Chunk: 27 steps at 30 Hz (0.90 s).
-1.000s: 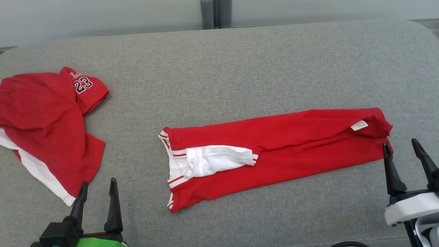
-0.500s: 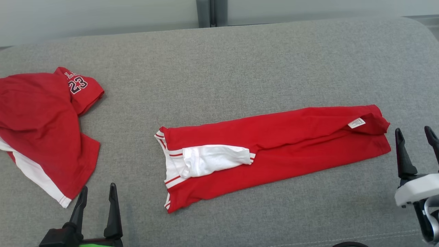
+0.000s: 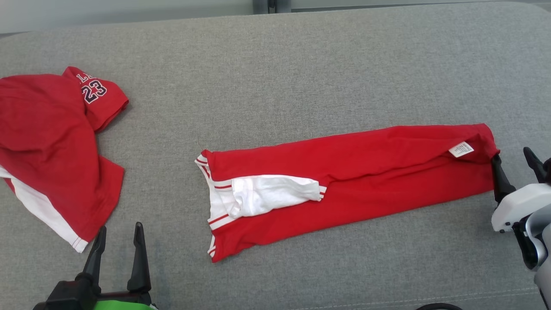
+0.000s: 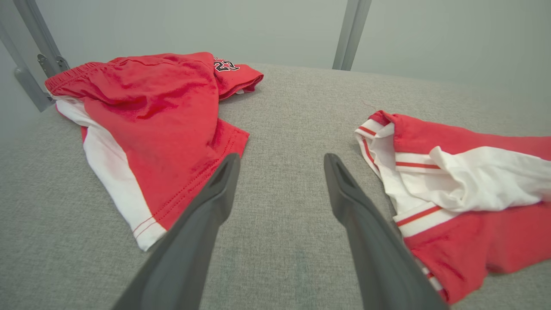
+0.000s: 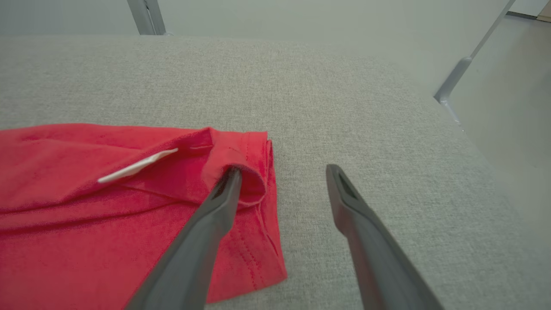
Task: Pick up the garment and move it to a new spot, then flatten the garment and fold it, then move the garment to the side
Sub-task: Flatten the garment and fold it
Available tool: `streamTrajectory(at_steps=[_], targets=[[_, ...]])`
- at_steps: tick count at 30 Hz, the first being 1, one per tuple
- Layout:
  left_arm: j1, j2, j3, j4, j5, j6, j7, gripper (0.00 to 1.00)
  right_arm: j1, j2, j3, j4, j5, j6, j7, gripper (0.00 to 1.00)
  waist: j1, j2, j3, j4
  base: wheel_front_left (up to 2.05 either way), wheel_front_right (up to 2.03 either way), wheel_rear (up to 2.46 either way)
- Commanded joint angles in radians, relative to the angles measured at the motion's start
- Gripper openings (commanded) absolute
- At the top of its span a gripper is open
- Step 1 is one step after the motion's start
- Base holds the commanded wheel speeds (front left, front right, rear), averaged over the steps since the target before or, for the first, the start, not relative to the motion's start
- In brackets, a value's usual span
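The garment point(image 3: 366, 172) is a red shirt folded into a long strip across the middle of the grey cushion, with a white sleeve on its left part and a white label point(image 3: 461, 149) near its right end. My right gripper point(image 3: 511, 154) is open at that right end. In the right wrist view its left finger rests at the folded hem of the garment point(image 5: 107, 193) and its right finger is over bare cushion, gripper point(image 5: 283, 169). My left gripper point(image 3: 120, 226) is open at the lower left, over bare cushion left of the garment point(image 4: 473, 181), gripper point(image 4: 282, 156).
Crumpled red shorts point(image 3: 47, 142) with a white side stripe and the number 23 lie at the far left, also in the left wrist view point(image 4: 159, 112). The grey cushion point(image 3: 301, 77) stretches wide behind the garment. Its right edge drops off close beyond my right gripper.
The head camera has tilted down, so the whole picture shifted. My right gripper swung off the garment's near right corner and came back in against its right hem, farther up. Both grippers stayed open.
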Motion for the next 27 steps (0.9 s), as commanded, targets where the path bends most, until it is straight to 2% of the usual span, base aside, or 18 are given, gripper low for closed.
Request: streamTrajectory(at_steps=[1, 10, 16, 17, 18, 19, 21, 24, 27], targets=[[-0.022, 0.0, 0.005, -0.004, 0.007, -0.005, -0.003, 1.0, -0.029, -0.004, 0.022, 0.027, 0.031, -0.002, -0.003, 1.0, 0.0, 0.0, 0.01, 0.009, 0.0, 0.0, 0.0], [-0.034, -0.001, 0.013, -0.014, 0.018, -0.007, -0.002, 1.0, -0.127, -0.018, 0.163, 0.175, 0.189, -0.002, 0.009, 1.0, 0.0, 0.0, 0.051, 0.023, 0.0, 0.0, 0.0], [-0.047, -0.001, 0.007, -0.015, 0.022, -0.008, -0.002, 1.0, -0.178, -0.01, 0.24, 0.226, 0.305, -0.001, 0.09, 1.0, 0.0, 0.0, 0.074, 0.03, 0.0, 0.0, 0.0], [-0.048, -0.001, 0.006, -0.015, 0.023, -0.008, -0.002, 1.0, -0.18, -0.01, 0.255, 0.221, 0.336, -0.001, 0.117, 0.96, 0.0, 0.0, 0.076, 0.031, 0.0, 0.0, 0.0], [-0.048, -0.002, 0.005, -0.014, 0.022, -0.008, -0.002, 1.0, -0.179, -0.009, 0.271, 0.208, 0.375, -0.001, 0.144, 0.39, 0.0, 0.0, 0.078, 0.032, 0.0, 0.0, 0.0], [-0.048, -0.002, 0.004, -0.013, 0.02, -0.008, -0.002, 1.0, -0.177, -0.012, 0.284, 0.19, 0.414, 0.0, 0.169, 0.0, 0.0, 0.0, 0.079, 0.032, 0.0, 0.0, 0.0], [-0.046, -0.002, 0.003, -0.011, 0.011, -0.008, -0.002, 1.0, -0.168, -0.034, 0.304, 0.142, 0.501, -0.001, 0.212, 0.0, 0.0, 0.0, 0.078, 0.029, 0.0, 0.0, 0.0], [-0.04, -0.002, 0.0, -0.001, -0.007, -0.006, -0.002, 1.0, -0.162, -0.106, 0.305, 0.085, 0.619, -0.001, 0.261, 0.0, 0.0, 0.0, 0.074, 0.023, 0.0, 0.0, 0.0], [-0.04, -0.001, 0.0, 0.004, -0.017, -0.005, -0.002, 1.0, -0.163, -0.155, 0.296, 0.061, 0.678, -0.002, 0.285, 0.0, 0.0, 0.0, 0.069, 0.019, 0.0, 0.0, 0.0]])
